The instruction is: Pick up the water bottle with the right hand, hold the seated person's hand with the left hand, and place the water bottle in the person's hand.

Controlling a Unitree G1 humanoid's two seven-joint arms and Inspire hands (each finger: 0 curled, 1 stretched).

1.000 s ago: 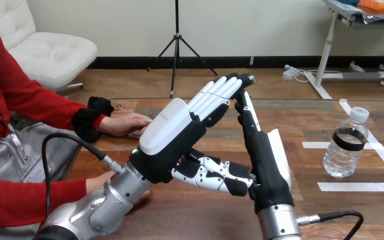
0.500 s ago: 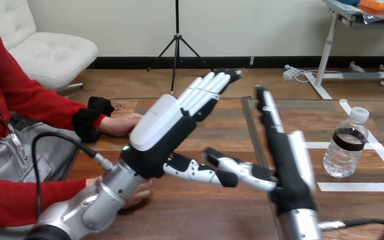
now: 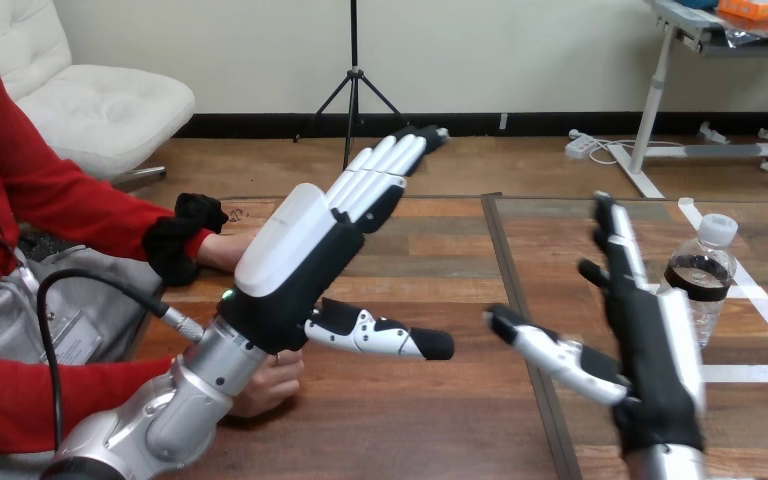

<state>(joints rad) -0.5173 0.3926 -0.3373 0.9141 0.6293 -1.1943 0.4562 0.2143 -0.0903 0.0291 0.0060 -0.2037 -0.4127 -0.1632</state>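
Hovering straight-fingered: right hand [image 3: 652, 345] beside water bottle [image 3: 708, 268], perhaps touching; left hand [image 3: 295, 262] raised.

bare tabletop [image 3: 450, 250] between left hand [image 3: 295, 255] and right hand [image 3: 655, 370], water bottle [image 3: 710, 272] just beyond the right hand's fingers [image 3: 615, 235]

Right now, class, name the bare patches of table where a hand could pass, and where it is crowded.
Bare: the table middle between the left hand and the right hand, and the near edge below their thumbs. Crowded: the right, with the water bottle just beyond the right hand; the left edge, with the person's hands.
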